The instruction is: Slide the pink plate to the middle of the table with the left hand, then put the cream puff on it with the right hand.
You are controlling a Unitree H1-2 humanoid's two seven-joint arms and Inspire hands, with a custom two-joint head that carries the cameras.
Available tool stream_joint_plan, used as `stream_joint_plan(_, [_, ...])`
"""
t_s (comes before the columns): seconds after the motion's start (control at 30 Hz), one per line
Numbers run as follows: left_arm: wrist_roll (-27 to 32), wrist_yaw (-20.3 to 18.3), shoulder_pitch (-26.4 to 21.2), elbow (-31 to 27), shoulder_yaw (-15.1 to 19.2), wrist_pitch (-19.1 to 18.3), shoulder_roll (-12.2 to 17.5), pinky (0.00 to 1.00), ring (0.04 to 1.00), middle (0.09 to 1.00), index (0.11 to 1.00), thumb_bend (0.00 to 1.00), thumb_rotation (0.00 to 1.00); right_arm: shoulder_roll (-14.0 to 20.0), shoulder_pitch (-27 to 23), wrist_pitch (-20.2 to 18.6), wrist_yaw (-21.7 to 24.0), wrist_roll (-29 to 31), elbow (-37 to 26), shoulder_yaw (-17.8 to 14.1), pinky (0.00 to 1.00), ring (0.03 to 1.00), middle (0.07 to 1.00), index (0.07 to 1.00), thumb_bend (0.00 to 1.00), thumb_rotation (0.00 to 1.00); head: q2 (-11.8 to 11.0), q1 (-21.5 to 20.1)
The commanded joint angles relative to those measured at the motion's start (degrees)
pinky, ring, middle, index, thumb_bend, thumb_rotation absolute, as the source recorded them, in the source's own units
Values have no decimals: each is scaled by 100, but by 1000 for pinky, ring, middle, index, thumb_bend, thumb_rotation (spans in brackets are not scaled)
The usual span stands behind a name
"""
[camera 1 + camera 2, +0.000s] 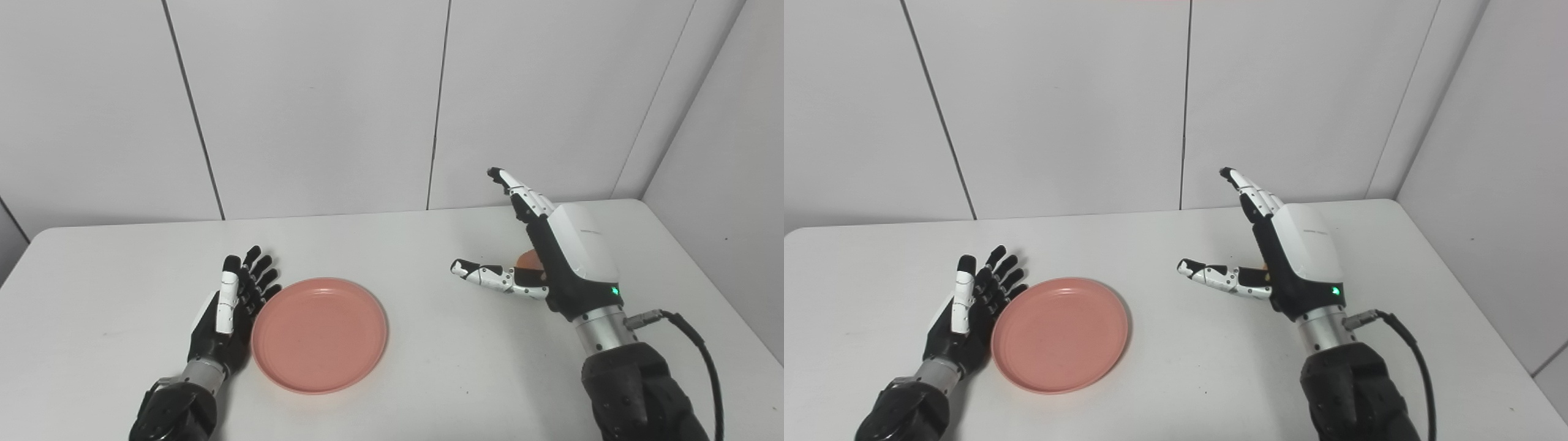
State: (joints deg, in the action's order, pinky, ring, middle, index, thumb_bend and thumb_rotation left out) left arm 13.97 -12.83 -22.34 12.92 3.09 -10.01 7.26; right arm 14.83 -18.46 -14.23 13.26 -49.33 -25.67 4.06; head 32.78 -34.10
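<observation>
The pink plate [320,334] is seen lying flat on the white table [429,367], somewhat left of the table's middle and toward its near edge; nothing is carried on the plate. The left hand [233,309] is set just beside the plate's left rim, its fingers [260,275] spread and extended along that rim, with nothing gripped; whether the palm actually touches the rim cannot be told. The right hand [1280,257] is held well to the right of the plate, raised above the table, with its fingers [1249,193] stretched upward and its thumb [1213,275] pointed back toward the plate; it is released, nothing being grasped. The cream puff [530,260] is only partly shown, as a small orange-brown patch behind the right hand's palm, well to the right of the plate; whether it is touched by that hand cannot be told; a black cable [704,361] is trailed from the right wrist, on the side away from the plate
</observation>
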Motion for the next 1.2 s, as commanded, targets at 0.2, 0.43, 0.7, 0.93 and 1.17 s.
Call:
stream_joint_plan(0.2, [61,-113,-38,-145,-60,-72,19,988,972,985,999,942,986,731,-640,-474,917,-427,222,-113,632,832,873,862,1000,520,10,0])
stream_joint_plan(0.43, [38,-103,-44,-107,-81,12,29,983,961,981,986,943,973,1326,-957,-470,1322,-540,1079,-110,648,830,859,857,1000,355,29,49])
stream_joint_plan(0.7, [48,-78,-41,-124,-65,1,17,955,953,966,979,943,961,1633,-1233,-555,1658,-441,1918,51,652,830,866,864,1000,332,32,78])
stream_joint_plan(0.93, [92,-108,-18,-202,-73,-29,7,977,963,978,977,937,959,1715,-1366,-564,1621,-306,2476,196,629,834,863,832,1000,262,37,108])
stream_joint_plan(1.17, [90,-94,3,-226,-85,-57,-5,974,963,978,977,943,952,1734,-1417,-559,1598,-257,2809,368,625,810,851,828,1000,253,43,152])
